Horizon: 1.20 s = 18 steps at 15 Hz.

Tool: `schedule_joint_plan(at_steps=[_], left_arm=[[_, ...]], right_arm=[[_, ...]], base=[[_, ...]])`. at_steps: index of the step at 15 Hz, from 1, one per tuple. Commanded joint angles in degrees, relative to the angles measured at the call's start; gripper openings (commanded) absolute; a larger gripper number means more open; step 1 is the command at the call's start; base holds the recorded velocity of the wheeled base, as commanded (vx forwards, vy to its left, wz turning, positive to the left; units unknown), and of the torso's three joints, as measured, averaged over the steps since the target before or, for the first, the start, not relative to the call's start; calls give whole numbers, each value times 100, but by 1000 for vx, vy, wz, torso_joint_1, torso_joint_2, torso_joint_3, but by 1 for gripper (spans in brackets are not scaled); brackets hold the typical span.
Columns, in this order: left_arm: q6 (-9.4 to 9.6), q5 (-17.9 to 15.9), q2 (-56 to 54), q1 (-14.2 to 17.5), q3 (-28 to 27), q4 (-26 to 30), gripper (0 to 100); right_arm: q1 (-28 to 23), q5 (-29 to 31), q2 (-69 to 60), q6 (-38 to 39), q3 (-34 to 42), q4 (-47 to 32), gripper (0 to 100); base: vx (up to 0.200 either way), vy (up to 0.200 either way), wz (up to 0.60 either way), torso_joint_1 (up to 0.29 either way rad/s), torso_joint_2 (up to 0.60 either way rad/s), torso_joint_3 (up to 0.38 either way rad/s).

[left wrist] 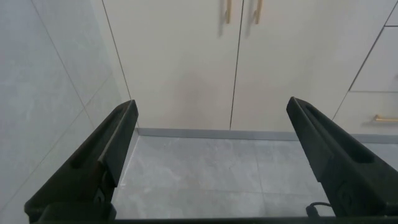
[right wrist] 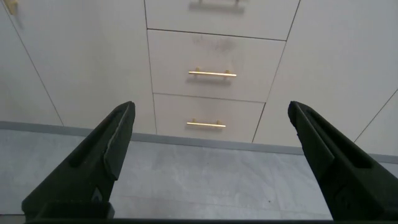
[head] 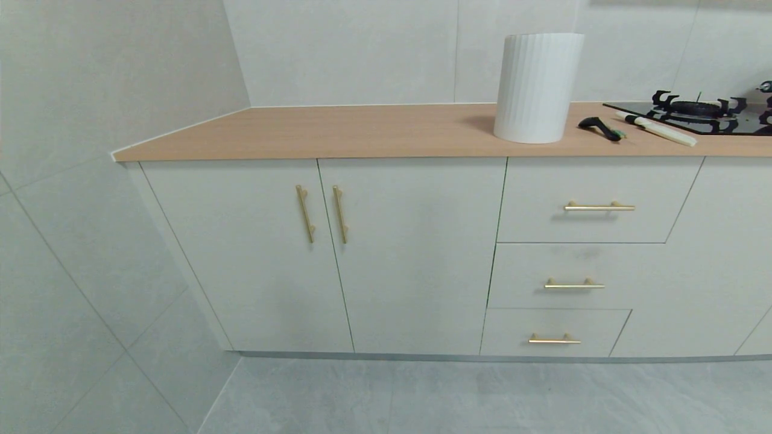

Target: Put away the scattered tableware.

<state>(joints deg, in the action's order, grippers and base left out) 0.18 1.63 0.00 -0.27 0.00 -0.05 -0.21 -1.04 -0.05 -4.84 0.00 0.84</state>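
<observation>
Pale tiled walls back a wooden counter [head: 338, 129] over cupboards and drawers [head: 597, 226]. Near the counter's right end, close to the front edge, stands a ribbed white holder [head: 537, 90]. Just right of it lie a black peeler [head: 600, 128] and a pale utensil [head: 660, 131] (a knife, probably), its far end at the stove's [head: 699, 114] corner. Both look light, stiff and slim, so a pinch across mid-handle seems best, away from any blade; smooth handles may slip. The left gripper [left wrist: 211, 109] hangs low before the cupboard doors, fingers spread wide and empty; the right gripper [right wrist: 210, 109] likewise before the lower drawers.
</observation>
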Motion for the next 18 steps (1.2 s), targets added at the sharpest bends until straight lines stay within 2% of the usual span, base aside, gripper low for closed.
schedule_joint_plan(at_steps=[1,9,16,18], left_arm=[[-1,4,0,0,0,-4,100],[-9,4,0,-8,0,5,100],[-9,-5,0,0,0,5,100],[-9,4,0,0,0,-4,100]], right_arm=[[3,-2,22,-8,0,4,100],[3,25,14,27,0,4,100],[3,25,14,27,0,4,100],[3,25,14,27,0,4,100]], base=[[0,0,0,0,0,0],[0,0,0,0,0,0],[200,0,0,2,2,1],[0,0,0,0,0,0]])
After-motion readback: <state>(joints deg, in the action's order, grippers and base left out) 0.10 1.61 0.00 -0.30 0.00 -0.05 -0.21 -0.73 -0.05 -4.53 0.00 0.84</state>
